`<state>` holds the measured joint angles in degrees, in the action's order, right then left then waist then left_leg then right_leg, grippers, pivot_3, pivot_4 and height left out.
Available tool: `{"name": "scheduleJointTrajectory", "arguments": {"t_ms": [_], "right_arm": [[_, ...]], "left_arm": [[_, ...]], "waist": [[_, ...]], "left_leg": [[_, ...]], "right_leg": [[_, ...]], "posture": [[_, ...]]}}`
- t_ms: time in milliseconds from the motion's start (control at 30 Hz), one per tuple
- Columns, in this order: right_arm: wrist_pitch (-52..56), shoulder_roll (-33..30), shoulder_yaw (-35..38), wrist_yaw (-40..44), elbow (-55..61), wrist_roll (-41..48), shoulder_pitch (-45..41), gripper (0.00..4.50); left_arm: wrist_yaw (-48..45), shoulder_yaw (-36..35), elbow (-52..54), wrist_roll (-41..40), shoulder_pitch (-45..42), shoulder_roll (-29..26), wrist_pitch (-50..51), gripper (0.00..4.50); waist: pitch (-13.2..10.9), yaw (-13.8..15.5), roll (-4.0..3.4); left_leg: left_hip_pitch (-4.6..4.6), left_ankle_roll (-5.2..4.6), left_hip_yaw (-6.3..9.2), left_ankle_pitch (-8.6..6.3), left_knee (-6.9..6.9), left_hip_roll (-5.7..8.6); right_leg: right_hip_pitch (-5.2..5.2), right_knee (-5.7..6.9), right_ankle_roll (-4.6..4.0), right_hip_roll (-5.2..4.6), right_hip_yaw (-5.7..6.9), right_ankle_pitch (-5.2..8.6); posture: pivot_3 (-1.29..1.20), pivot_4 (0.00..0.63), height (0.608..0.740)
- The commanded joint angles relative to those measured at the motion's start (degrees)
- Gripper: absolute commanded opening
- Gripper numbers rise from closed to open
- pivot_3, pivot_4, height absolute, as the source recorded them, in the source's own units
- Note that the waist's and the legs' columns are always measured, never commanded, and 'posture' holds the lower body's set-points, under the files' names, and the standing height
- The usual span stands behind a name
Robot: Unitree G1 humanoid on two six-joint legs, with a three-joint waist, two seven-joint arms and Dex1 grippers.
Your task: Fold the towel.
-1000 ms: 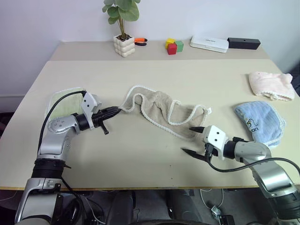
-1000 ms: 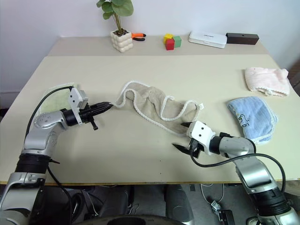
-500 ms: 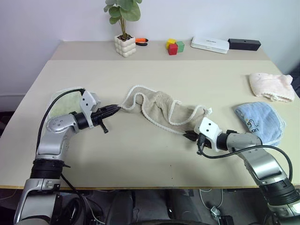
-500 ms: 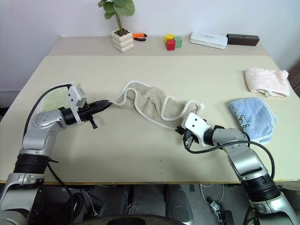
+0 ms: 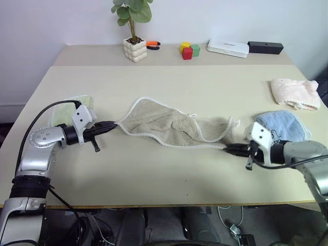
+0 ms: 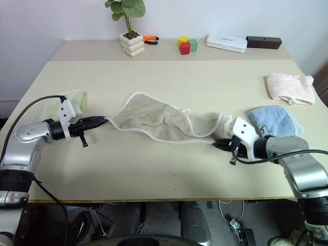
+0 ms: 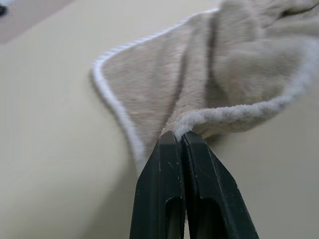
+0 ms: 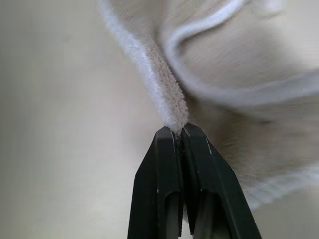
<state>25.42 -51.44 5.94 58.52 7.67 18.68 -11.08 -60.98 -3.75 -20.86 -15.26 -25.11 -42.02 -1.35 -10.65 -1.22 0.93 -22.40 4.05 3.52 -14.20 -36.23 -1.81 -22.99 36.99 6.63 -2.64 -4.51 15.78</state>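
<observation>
The beige towel [image 5: 169, 125] with white corded edging lies stretched out and rumpled across the middle of the table. My left gripper [image 5: 111, 124] is shut on the towel's left end; in the left wrist view the cloth [image 7: 224, 84] is pinched between the black fingers [image 7: 162, 179]. My right gripper [image 5: 229, 148] is shut on the towel's near right edge. The right wrist view shows the corded edge [image 8: 159, 84] clamped at the fingertips [image 8: 167, 149].
A light green towel [image 5: 72, 106] lies behind my left arm. A blue cloth [image 5: 284, 127] lies just behind my right arm, a pink one [image 5: 296, 93] further back right. A potted plant [image 5: 134, 31], coloured blocks [image 5: 189, 49] and two flat boxes line the far edge.
My right gripper has shut on the towel's near right edge and pulled it rightward. My left gripper has drawn its end leftward. The towel is stretched out longer and flatter.
</observation>
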Motion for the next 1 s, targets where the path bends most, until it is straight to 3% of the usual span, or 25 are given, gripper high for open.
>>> {"name": "scheduleJointTrajectory", "arguments": {"t_ms": [33,200,367,467,567,733,867,1000], "right_arm": [[-4.3,4.0,2.0,-4.6,-5.9,-0.5,-8.5,0.04],[-13.1,11.3,-1.8,-12.6,-19.8,-7.2,-23.6,0.04],[-27.9,16.4,-4.3,-26.7,-42.1,-17.4,-43.0,0.04],[-35.5,17.5,-3.5,-34.9,-51.8,-20.0,-52.5,0.04],[-41.0,16.9,-2.1,-37.6,-56.6,-19.8,-57.1,0.04],[-43.3,16.4,-0.3,-28.6,-52.0,-14.6,-52.7,0.04],[-38.1,15.6,-0.5,-18.7,-37.3,-9.0,-39.7,0.04],[-30.4,13.3,0.0,-14.0,-23.8,-6.0,-26.2,0.04]], "left_arm": [[5.3,-0.1,-6.7,3.9,-6.6,2.3,-5.8,0.0],[20.6,1.5,-24.8,13.2,-22.5,7.2,-17.5,0.0],[38.9,2.4,-41.8,20.1,-41.1,8.9,-23.3,0.0],[42.2,3.1,-47.3,22.4,-48.0,7.5,-25.2,0.0],[42.6,3.9,-49.9,24.5,-51.6,5.5,-27.1,0.0],[37.3,4.0,-50.5,24.7,-50.5,3.2,-31.8,0.0],[28.9,4.8,-49.4,24.1,-45.4,1.5,-36.9,0.0],[17.6,4.9,-47.5,22.2,-38.7,0.5,-40.7,0.0]], "waist": [[0.0,0.0,0.0],[0.0,0.1,0.07],[-0.3,-0.1,0.11],[-0.3,-0.2,0.07],[-0.3,-0.6,0.06],[-0.3,-1.3,0.05],[-0.3,-1.4,0.01],[-0.3,-1.3,-0.08]], "left_leg": [[0.0,0.0,0.0,0.0,0.0,0.0],[-0.13,0.01,0.01,0.01,-0.01,0.02],[-0.48,0.04,0.01,0.04,-0.01,0.05],[-1.0,0.09,-0.03,0.07,0.06,0.06],[-1.14,0.33,-0.1,0.2,0.25,0.05],[-1.27,0.31,-0.13,0.19,0.31,0.06],[-1.24,0.11,-0.12,0.07,0.13,0.06],[-1.05,0.26,-0.1,0.18,0.04,0.05]], "right_leg": [[0.0,0.0,0.09,0.0,0.0,-0.05],[-0.12,0.02,0.18,0.01,0.01,-0.1],[-0.53,0.16,0.21,-0.03,0.02,-0.16],[-1.2,0.23,0.21,-0.06,0.01,-0.17],[-1.48,0.19,0.2,-0.08,0.06,-0.16],[-1.48,0.13,0.2,-0.12,0.09,-0.16],[-1.45,0.19,0.21,-0.11,0.1,-0.16],[-1.35,0.51,0.19,-0.09,0.08,-0.17]], "posture": [[0.0,0.15,0.74],[0.0,0.15,0.74],[0.0,0.15,0.74],[0.0,0.15,0.74],[0.0,0.15,0.74],[0.0,0.15,0.74],[0.0,0.15,0.74],[0.0,0.15,0.74]]}}
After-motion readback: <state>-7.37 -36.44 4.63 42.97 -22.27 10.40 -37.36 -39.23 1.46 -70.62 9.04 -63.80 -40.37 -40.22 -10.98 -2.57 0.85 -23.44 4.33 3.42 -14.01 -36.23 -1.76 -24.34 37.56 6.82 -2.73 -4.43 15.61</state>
